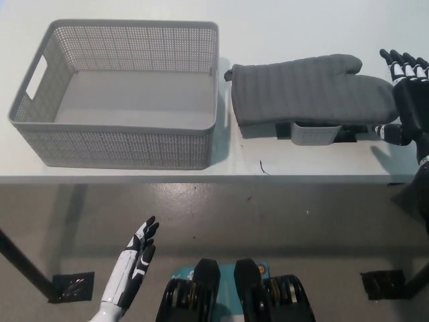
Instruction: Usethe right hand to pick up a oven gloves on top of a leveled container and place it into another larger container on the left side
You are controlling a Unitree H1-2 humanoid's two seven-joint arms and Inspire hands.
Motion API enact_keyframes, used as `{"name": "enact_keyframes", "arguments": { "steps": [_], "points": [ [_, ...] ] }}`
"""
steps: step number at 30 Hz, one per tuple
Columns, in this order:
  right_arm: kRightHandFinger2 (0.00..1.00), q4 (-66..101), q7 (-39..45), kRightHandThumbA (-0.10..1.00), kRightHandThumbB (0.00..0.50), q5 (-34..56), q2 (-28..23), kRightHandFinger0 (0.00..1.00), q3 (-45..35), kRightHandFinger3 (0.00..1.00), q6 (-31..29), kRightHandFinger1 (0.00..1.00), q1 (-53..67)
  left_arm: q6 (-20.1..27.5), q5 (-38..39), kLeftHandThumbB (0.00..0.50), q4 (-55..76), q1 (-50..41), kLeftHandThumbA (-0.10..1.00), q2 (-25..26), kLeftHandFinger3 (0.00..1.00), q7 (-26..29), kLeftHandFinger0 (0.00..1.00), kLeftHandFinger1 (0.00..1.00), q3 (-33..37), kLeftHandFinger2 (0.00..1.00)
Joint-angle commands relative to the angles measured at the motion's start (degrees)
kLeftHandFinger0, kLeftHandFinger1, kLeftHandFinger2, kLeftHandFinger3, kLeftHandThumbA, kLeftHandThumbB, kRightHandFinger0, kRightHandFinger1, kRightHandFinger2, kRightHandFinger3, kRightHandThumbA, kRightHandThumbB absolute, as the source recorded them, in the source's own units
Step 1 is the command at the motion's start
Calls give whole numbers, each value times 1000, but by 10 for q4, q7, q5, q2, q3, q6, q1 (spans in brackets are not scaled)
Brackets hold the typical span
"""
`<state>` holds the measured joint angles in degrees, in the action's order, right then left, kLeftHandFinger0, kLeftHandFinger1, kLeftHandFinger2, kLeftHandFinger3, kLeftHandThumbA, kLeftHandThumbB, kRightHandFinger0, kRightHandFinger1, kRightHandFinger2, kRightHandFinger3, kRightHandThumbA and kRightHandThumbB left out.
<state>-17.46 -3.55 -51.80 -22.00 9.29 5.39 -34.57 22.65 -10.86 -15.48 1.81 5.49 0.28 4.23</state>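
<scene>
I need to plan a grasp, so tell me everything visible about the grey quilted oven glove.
The grey quilted oven glove looks like padded fabric with stitched ribs. It lies flat, cuff toward the grey perforated plastic basket, fingertip end pointing right, thumb on the far edge. It rests on a small grey container that peeks out beneath. The black right hand, fingers spread, is at its tip; contact cannot be judged.

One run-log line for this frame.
right hand: open beside grey quilted oven glove | glove: on small container | left hand: open, low

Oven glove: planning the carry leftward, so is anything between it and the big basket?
Nothing visible. The oven glove lies on a small container, right beside the basket; only the basket's right wall must be cleared.
</scene>
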Motion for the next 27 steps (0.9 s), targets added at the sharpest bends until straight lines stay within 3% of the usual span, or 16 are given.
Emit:
{"name": "enact_keyframes", "arguments": {
  "steps": [1,5,12,19,27],
  "points": [
    [1000,-8,-31,1000,301,-13,1,1000,11,1000,15,1000,-43,22,-2,122,15,7,1000,1,1000,8,1000,1000,-2,1000],
    [1000,-19,-31,1000,278,-6,6,1000,20,1000,12,1000,-47,22,2,127,16,7,1000,0,1000,8,1000,1000,-3,1000],
    [1000,-44,-36,1000,305,1,15,1000,24,1000,10,1000,-59,24,2,111,17,6,1000,2,1000,6,1000,1000,-2,1000],
    [1000,-111,-47,1000,348,4,26,1000,36,1000,7,1000,-93,24,6,139,14,4,1000,-1,1000,6,1000,1000,-3,1000],
    [1000,-213,-66,1000,348,13,34,1000,57,1000,7,1000,-133,30,2,129,11,9,1000,1,1000,8,1000,1000,-4,1000]
  ]
}}
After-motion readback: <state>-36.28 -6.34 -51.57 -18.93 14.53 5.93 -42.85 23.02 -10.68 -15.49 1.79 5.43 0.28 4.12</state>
